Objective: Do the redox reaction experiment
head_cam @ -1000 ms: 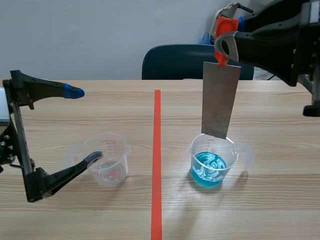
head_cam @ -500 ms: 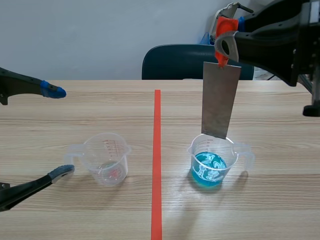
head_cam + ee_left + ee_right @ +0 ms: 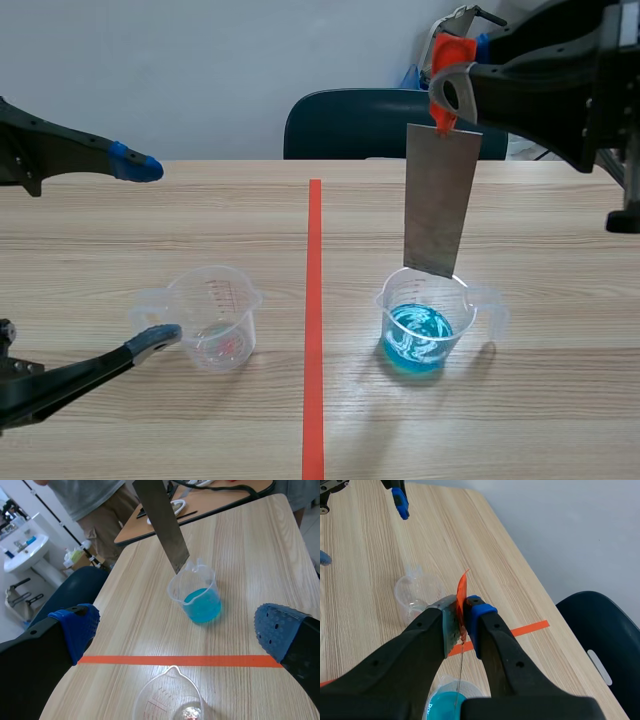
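**Left to right.** The left claw is released, its two fingers spread wide. One blue-padded fingertip is raised toward the far side of the bench. The other lies low, close to the handle of the clear measuring beaker. In the left wrist view this beaker stands just ahead of the left claw, between the lines of its fingers and gripped by neither.

An orange-red tape line runs down the middle of the bench. Right of it stands a second beaker partly filled with blue liquid.

A grey metal plate hangs nearly upright over this second beaker. Its lower edge is at about rim level, above the liquid. In the left wrist view the plate slants down to the rim of the blue-filled beaker.

The right claw is clenched on the plate's upper end, where an orange-red strip shows between the fingers of the claw. A dark blue chair stands behind the bench.
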Robot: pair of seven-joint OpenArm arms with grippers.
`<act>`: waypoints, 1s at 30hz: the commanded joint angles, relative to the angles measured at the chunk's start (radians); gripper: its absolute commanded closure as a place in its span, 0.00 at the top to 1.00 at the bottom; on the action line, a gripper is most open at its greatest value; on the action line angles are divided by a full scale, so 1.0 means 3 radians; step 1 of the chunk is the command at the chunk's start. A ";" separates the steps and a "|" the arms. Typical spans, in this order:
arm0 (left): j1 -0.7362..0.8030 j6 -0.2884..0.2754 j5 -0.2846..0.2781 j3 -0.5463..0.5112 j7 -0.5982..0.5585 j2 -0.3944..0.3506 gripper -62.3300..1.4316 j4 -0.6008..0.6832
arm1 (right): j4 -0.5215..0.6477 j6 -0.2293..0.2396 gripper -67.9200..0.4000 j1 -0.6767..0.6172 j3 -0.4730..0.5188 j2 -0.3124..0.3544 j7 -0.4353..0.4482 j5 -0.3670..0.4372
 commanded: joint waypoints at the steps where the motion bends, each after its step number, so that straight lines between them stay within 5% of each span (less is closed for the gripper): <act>1: -0.0020 0.0043 -0.0036 -0.0027 -0.0014 0.0024 1.00 0.0039 | 0.0032 0.0020 0.02 0.0031 0.0053 0.0015 0.0027 0.0046; 6: -0.0019 0.0090 -0.0173 -0.0027 0.0116 0.0025 1.00 0.0039 | 0.0032 0.0020 0.02 0.0031 0.0053 0.0015 0.0027 0.0046; 30: -0.0019 0.0092 -0.0172 -0.0027 0.0303 0.0135 1.00 0.0034 | 0.0032 0.0020 0.02 0.0031 0.0053 0.0015 0.0027 0.0046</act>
